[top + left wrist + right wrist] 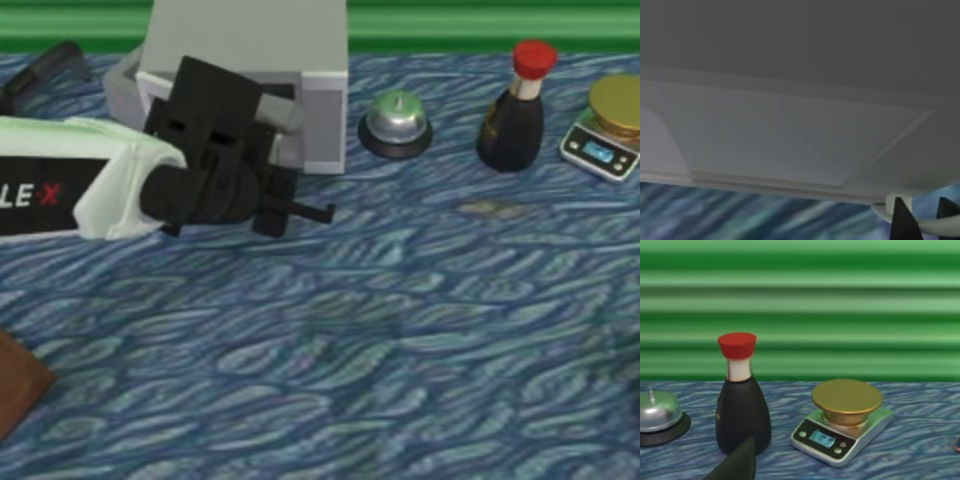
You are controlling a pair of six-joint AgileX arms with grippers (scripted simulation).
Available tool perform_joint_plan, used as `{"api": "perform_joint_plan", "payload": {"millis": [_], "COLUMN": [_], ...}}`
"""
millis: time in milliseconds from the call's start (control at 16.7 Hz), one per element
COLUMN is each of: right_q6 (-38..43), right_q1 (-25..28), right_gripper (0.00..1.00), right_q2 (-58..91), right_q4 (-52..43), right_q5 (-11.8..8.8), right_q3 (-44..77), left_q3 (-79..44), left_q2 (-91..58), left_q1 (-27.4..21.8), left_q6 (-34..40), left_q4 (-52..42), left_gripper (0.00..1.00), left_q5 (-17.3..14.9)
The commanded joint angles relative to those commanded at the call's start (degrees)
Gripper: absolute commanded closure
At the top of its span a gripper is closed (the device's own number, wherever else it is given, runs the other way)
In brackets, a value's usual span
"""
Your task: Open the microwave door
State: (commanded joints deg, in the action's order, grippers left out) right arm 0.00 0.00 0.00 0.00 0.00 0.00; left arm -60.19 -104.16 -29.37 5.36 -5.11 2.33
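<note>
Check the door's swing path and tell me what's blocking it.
Nothing visible blocks it. The left gripper is at the microwave door. The bell, sauce bottle and scale stand on the microwave's right, apart from it.

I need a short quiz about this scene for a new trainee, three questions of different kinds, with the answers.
1. True or false: the left gripper is at the microwave door.
2. Multiple choice: what stands directly beside the microwave, toward the table's right? A) the bell B) the dark bottle C) the scale
3. Fill in: the dark bottle's cap is ____.

Key:
1. True; the left wrist view shows its fingertips at the pale handle on the door's edge.
2. A
3. red

The right gripper shows only as a dark tip facing the bottle.
</note>
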Motion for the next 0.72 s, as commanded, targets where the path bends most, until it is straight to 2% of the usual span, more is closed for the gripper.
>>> {"api": "perform_joint_plan", "payload": {"millis": [240, 720], "right_q6": [0.00, 0.00], "right_q1": [0.00, 0.00], "right_gripper": [0.00, 0.00], "right_q2": [0.00, 0.00], "right_q4": [0.00, 0.00], "right_q5": [0.00, 0.00], "right_q3": [0.00, 0.00], "left_q3": [1.35, 1.35], "left_q2": [0.95, 0.95], "left_q1": [0.88, 0.88], "left_q6": [-2.06, -2.06], "left_q4": [0.39, 0.39], "left_gripper": [1.00, 1.00], "left_q5": [-1.42, -1.42]}}
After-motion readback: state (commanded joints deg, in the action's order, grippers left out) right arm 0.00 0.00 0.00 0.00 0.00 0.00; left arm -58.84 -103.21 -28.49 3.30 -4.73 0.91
